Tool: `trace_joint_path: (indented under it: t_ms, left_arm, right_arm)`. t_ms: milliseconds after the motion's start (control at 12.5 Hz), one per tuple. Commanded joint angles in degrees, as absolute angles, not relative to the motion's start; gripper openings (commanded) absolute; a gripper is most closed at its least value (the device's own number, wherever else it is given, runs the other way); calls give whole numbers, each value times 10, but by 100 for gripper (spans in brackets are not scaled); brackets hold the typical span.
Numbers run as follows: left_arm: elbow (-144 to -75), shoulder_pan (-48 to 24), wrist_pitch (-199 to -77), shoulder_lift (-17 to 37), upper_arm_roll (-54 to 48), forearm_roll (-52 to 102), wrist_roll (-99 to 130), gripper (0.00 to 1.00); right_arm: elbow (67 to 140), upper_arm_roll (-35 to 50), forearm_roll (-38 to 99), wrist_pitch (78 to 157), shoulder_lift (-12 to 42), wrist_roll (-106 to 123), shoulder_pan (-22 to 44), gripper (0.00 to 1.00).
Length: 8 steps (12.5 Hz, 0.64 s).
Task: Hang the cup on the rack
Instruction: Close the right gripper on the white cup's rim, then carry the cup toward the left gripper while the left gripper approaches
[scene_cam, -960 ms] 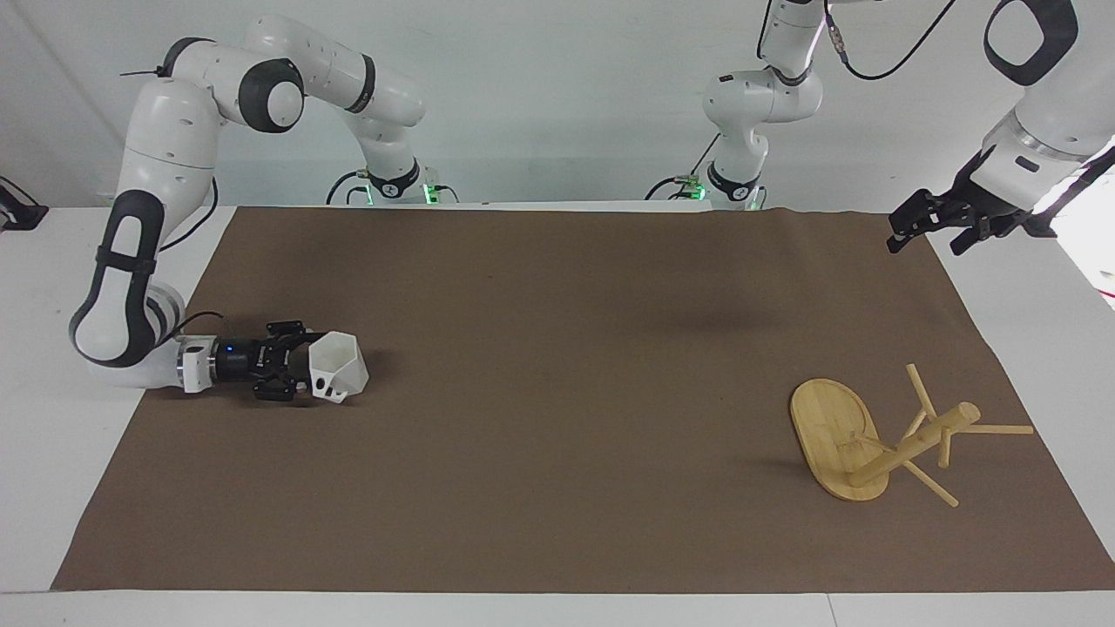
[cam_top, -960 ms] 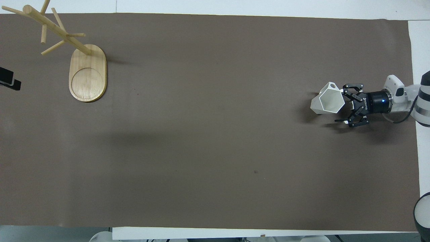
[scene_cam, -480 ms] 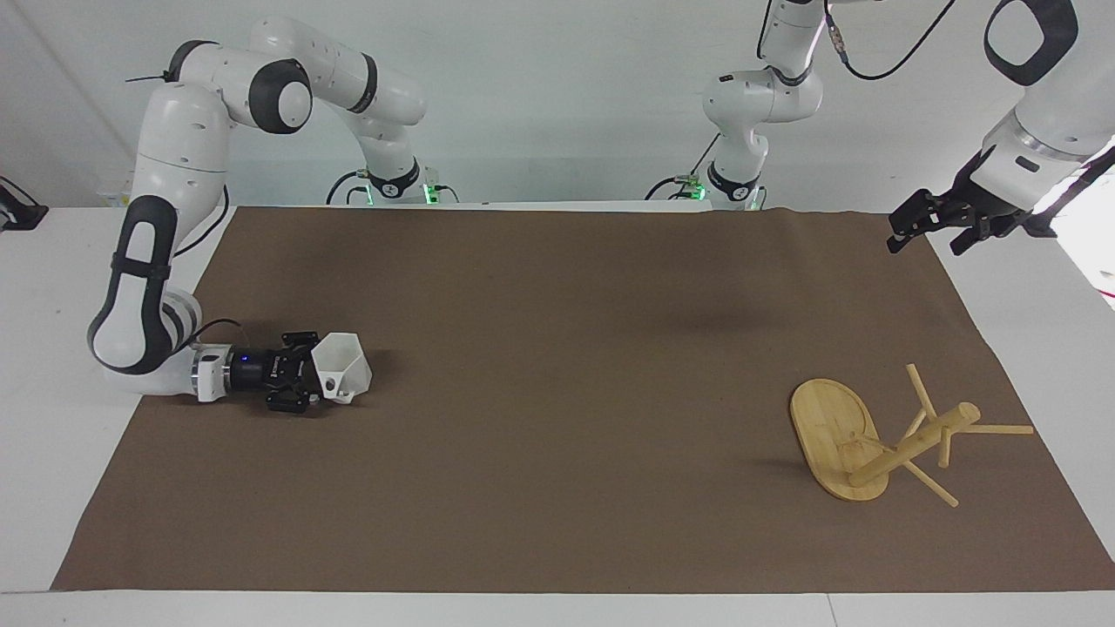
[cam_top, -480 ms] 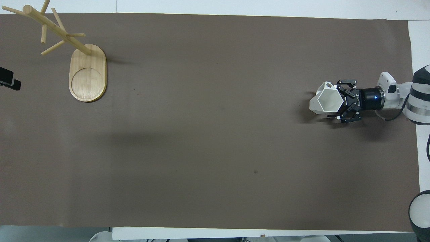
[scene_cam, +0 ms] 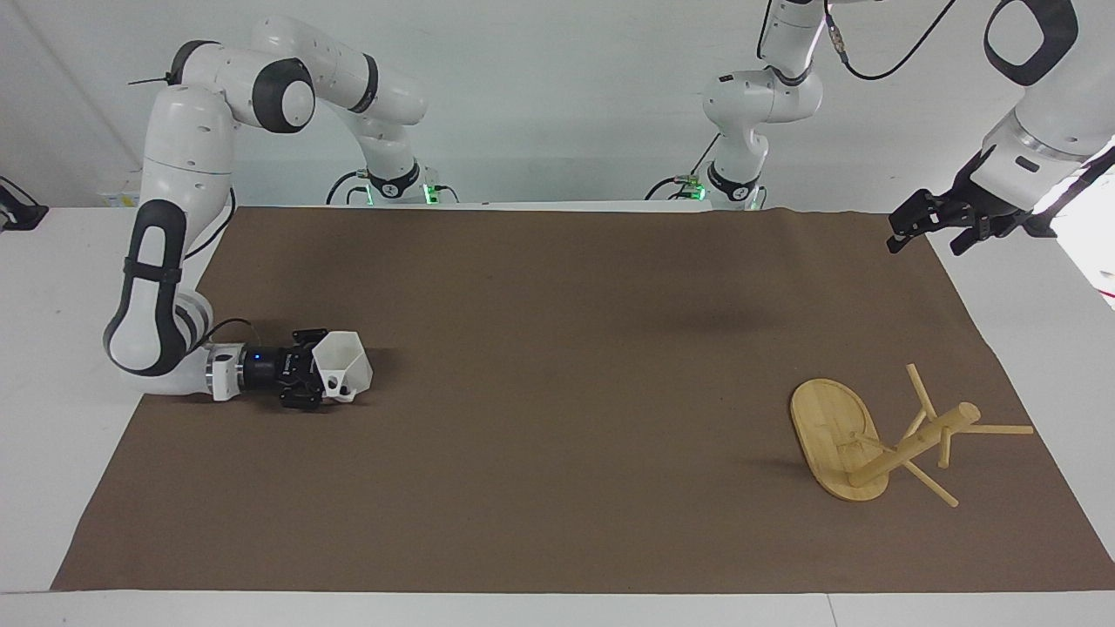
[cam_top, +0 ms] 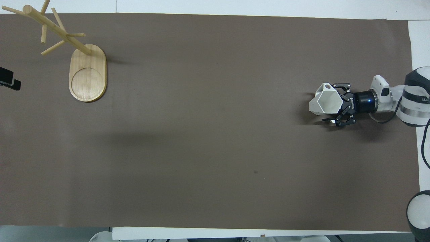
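The white faceted cup (scene_cam: 346, 367) stands upright on the brown mat near the right arm's end of the table; it also shows in the overhead view (cam_top: 323, 100). My right gripper (scene_cam: 329, 376) lies low and level over the mat, open, with its fingers on either side of the cup (cam_top: 331, 103). The bamboo rack (scene_cam: 915, 442) stands at the left arm's end, farther from the robots, with bare pegs (cam_top: 60, 32). My left gripper (scene_cam: 932, 231) waits open in the air over the mat's edge at that end, far from both.
A brown mat (scene_cam: 557, 418) covers most of the white table. The rack's flat oval base (cam_top: 88, 72) lies on the mat beside its post. Only the left gripper's dark tip (cam_top: 7, 80) shows in the overhead view.
My right gripper has slid along the mat toward the cup and now straddles it. The cup has barely shifted. The left arm and the rack have not moved.
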<state>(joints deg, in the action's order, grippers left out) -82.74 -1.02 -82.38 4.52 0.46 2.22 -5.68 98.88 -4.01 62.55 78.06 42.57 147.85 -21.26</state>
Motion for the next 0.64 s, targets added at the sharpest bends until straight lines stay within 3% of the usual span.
trace_joint_path:
  t_ms: [0, 80, 160, 240, 320, 480, 560]
  left_arm:
    - [-833, -5, -824, 38, 2, 24, -51, 100]
    - [-833, -5, -824, 37, 2, 23, -51, 100]
    - [-833, -5, -824, 38, 2, 23, -51, 100]
    - [-833, -5, -824, 38, 2, 24, -51, 100]
    - [-834, -4, -823, 37, 3, 23, -51, 100]
    - [-835, -5, -824, 37, 3, 22, -52, 100]
    - [-835, -4, -823, 37, 3, 21, -51, 100]
  right_arm:
    - [1026, -39, 641, 795, 402, 1495, -198, 100]
    - [1025, -39, 642, 795, 402, 1495, -193, 99]
    - [1024, -39, 651, 795, 402, 1493, -186, 86]
    - [1024, -39, 661, 796, 402, 1492, -180, 61]
    - [1022, -39, 662, 797, 402, 1489, -175, 45]
    - [1021, -39, 675, 815, 395, 1457, -158, 25]
    - [1021, -39, 678, 830, 381, 1432, -139, 23]
